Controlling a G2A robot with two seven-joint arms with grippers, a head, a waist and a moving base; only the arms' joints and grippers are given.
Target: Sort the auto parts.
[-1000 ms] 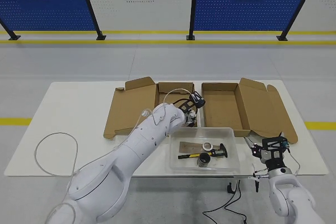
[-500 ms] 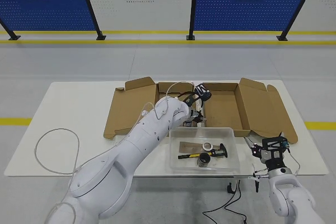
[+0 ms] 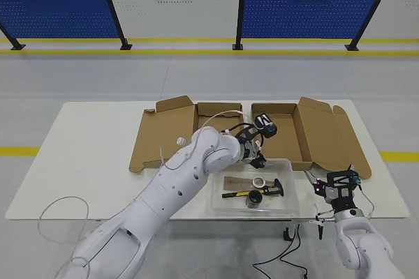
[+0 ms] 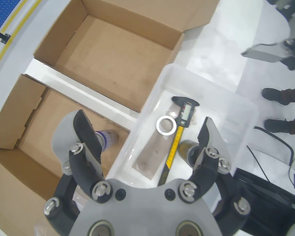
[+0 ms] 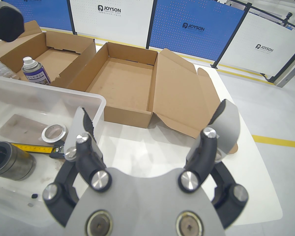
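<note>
Right wrist view reveals spray can (image 5: 35,72) upright inside box (image 5: 68,42).

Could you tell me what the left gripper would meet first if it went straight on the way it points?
Probably the bin wall, or the ring just inside it; the open left gripper aims there, though depth is unclear.

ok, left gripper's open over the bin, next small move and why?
Probably lower the left gripper into the clear bin toward the ring: its jaws hang open and empty over the bin's rim, and the spray can already stands boxed.
</note>
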